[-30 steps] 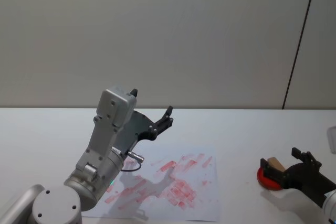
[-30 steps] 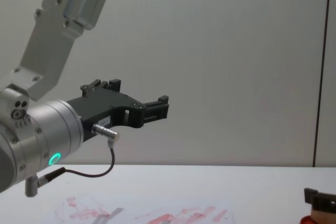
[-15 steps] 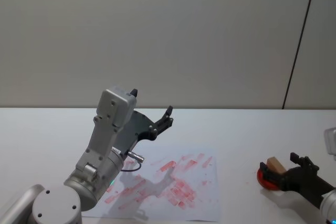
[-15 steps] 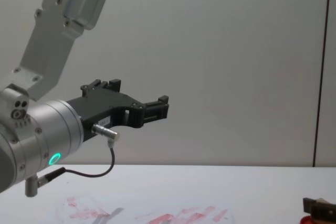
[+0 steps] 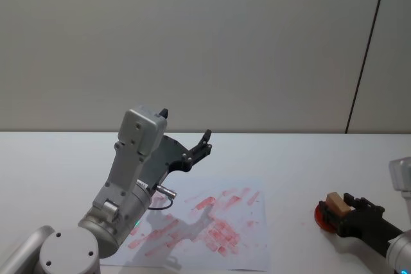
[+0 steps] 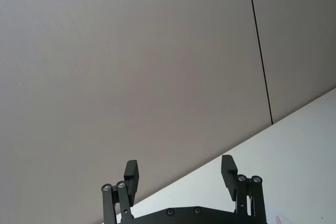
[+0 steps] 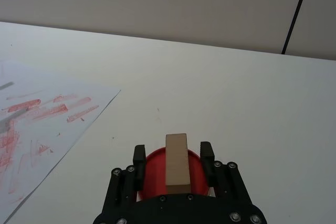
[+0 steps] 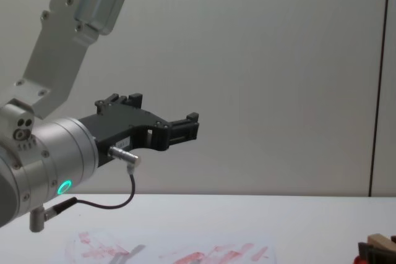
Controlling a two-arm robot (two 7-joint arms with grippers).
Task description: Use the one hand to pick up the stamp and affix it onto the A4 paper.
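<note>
While hovering, step: grasping stamp (image 7: pixel 177 166), sitting on red pad (image 7: pixel 153 169) right of paper (image 5: pixel 244 255).
Right hand (image 7: pixel 172 151): straddling stamp, jaws part-open, gripping nothing.
Left hand (image 6: pixel 179 165): idling raised, jaws wide.
Next: closing, lifting, carrying to paper.

Tan wooden stamp (image 7: pixel 177 158) on red pad (image 7: pixel 155 174), red-smeared white A4 paper (image 5: pixel 212 222) lying flat

The white tabletop (image 5: pixel 302 158) runs back to a pale wall (image 5: pixel 192 43). The A4 paper (image 5: pixel 218 222) lies flat on it, a little to the robot's left of centre, smeared with red and pink ink marks. Well apart from the sheet, toward the right, a red round pad (image 5: pixel 322 215) sits on the bare surface.
</note>
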